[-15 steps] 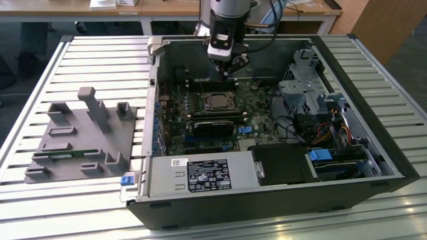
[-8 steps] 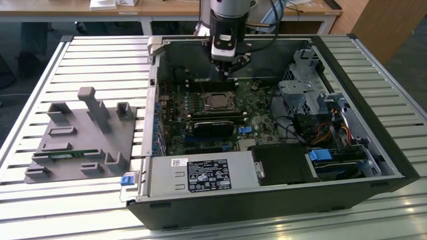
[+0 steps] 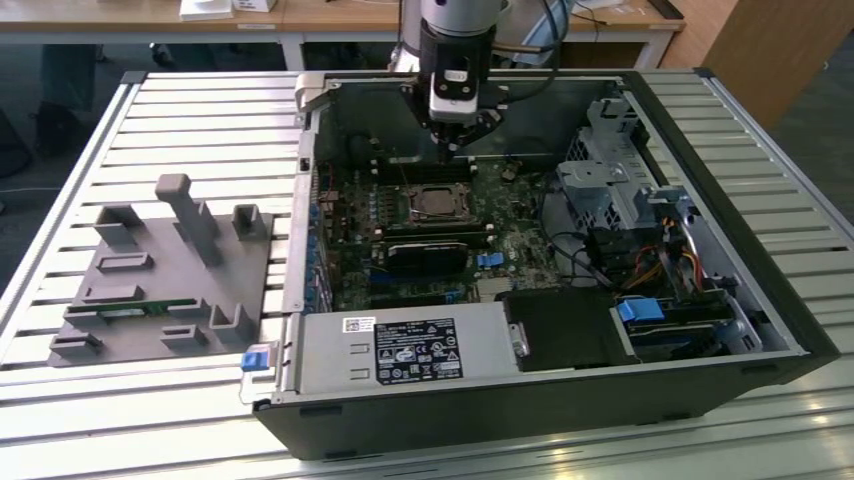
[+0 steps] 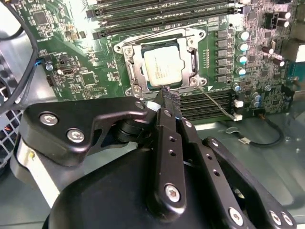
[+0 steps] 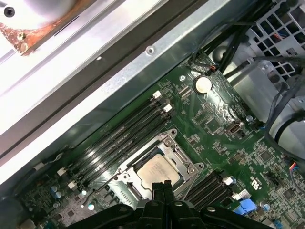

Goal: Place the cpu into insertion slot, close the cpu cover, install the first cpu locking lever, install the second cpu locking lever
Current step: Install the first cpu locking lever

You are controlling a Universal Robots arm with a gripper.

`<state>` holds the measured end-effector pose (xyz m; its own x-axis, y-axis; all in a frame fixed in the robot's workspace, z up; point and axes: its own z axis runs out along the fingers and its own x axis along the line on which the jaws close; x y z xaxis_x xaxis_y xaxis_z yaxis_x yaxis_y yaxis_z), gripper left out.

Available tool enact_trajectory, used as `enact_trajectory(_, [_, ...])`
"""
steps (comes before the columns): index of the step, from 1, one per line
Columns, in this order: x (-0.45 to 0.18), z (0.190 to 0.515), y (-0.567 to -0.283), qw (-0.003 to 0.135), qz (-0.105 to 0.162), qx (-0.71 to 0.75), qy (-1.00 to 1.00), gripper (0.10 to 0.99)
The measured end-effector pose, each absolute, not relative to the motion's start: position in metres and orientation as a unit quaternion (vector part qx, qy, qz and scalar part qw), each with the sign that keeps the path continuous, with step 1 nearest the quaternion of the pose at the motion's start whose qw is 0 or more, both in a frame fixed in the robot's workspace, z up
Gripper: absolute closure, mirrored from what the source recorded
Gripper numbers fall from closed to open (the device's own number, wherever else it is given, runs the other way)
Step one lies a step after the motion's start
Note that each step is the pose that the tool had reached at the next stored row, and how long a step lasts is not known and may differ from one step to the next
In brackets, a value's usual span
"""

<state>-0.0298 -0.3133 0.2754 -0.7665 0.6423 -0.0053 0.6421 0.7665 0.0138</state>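
Black pincer (image 4: 167,97): fingers pinched together, nothing between them. Silvery-grey square cpu (image 4: 162,67) sits framed by thin silver metal cover (image 4: 135,71), just beyond the tips. Thin wire lever (image 4: 217,101) angles away beside them.

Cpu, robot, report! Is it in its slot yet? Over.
Gripper shut, tips at the cpu cover's edge. Cpu seated, cover down around it. One thin lever juts out sideways.
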Motion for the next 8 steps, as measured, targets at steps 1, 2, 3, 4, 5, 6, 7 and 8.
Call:
enact_trajectory(1, [-0.0298,0.2754,-0.3133,0.005,0.006,0.339,0.941,0.980])
enact_trajectory(2, [-0.0299,0.2754,-0.3134,0.005,0.006,0.336,0.942,0.980])
enact_trajectory(3, [-0.0299,0.2754,-0.3135,0.005,0.006,0.333,0.943,0.980])
enact_trajectory(4, [-0.0299,0.2754,-0.3135,0.005,0.006,0.330,0.944,0.980])
enact_trajectory(5, [-0.0299,0.2754,-0.3135,0.005,0.006,0.328,0.945,0.980])
enact_trajectory(6, [-0.0299,0.2754,-0.3135,0.005,0.006,0.325,0.946,0.980])
enact_trajectory(7, [-0.0299,0.2754,-0.3136,0.005,0.006,0.323,0.946,0.980])
enact_trajectory(8, [-0.0299,0.2754,-0.3136,0.005,0.006,0.321,0.947,0.980])
